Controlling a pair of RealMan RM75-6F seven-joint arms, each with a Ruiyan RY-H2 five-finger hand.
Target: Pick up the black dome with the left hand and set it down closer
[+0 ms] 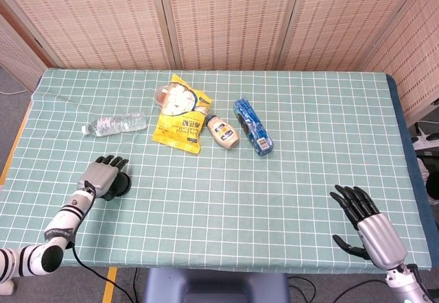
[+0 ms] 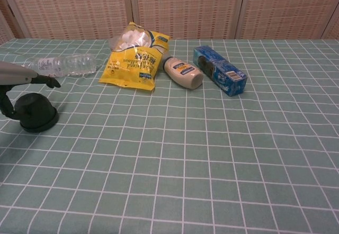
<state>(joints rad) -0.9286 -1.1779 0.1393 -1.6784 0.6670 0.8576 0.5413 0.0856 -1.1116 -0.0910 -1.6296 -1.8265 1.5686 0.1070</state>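
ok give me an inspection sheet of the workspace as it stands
surface: table with green checked cloth, flat.
job's things: black dome standing on the cloth at the near left, released.
clutter: water bottle lying on its side; yellow snack bag; cream squeeze bottle on its side; blue box; all in a row from the far left to the far middle.
hands: left hand above the dome, fingers spread, holding nothing; right hand open, over the near right, apart from everything.
cables: black cable hanging below the near left edge.
surroundings: woven folding screen behind the table; grey floor at the left.
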